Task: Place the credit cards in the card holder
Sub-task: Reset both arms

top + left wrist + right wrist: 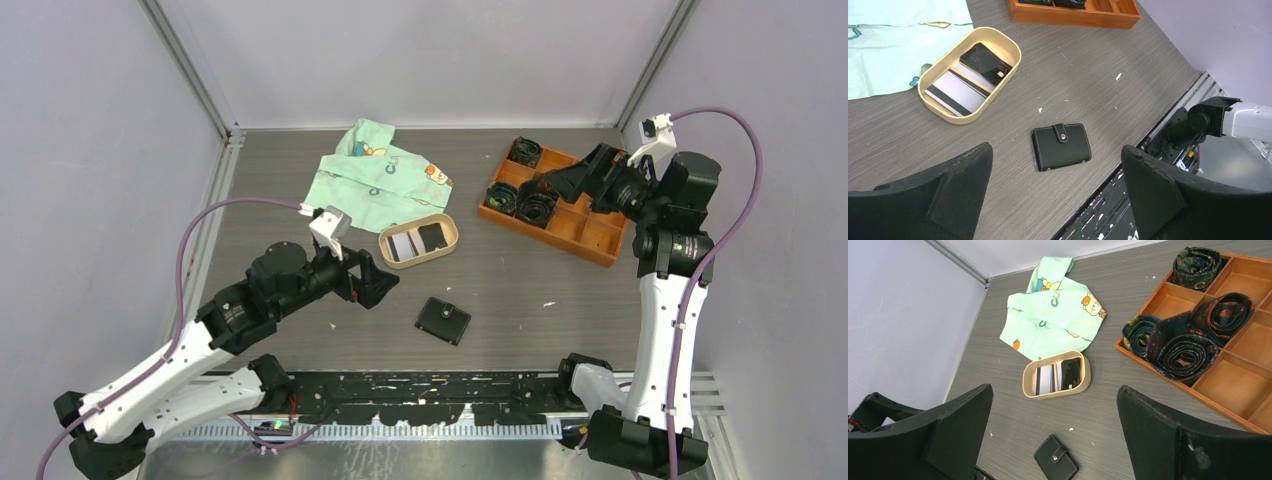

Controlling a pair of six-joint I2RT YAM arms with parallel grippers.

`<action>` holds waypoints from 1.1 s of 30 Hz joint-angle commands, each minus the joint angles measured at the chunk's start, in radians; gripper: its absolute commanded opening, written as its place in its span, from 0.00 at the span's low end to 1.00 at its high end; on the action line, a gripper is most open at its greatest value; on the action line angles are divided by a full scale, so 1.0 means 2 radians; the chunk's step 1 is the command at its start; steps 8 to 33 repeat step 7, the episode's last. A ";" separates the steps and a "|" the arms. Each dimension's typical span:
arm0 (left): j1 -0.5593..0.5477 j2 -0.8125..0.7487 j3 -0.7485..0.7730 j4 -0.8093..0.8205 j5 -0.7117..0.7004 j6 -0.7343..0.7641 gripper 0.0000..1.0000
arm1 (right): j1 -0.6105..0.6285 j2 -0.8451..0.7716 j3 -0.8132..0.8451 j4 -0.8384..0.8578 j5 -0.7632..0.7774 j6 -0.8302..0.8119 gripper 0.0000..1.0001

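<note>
- card holder, on the table: black leather-like skin, fine grain, matt, small bright metal snap
- credit cards, beyond the left jaws: smooth plastic, the black one glossy
- tray around them: tan, smooth, faint sheen
- table: grey wood-grain, matt, flecked white
- cloth, ahead of the right jaws: thin mint printed fabric, creased
- box, beside it: orange wood, smooth
- rolled ties inside: dark patterned woven cloth
- left fingers: black, matt, slightly rough

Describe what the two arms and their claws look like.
The left arm and right arm have white links between bulky black joints. A purple cable loops to a small white camera at each wrist. The left claw and right claw each have two broad matte-black fingers.
</note>
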 commanded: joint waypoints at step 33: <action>0.003 -0.008 0.001 0.029 0.006 -0.001 1.00 | -0.002 -0.009 0.012 0.025 -0.004 0.000 1.00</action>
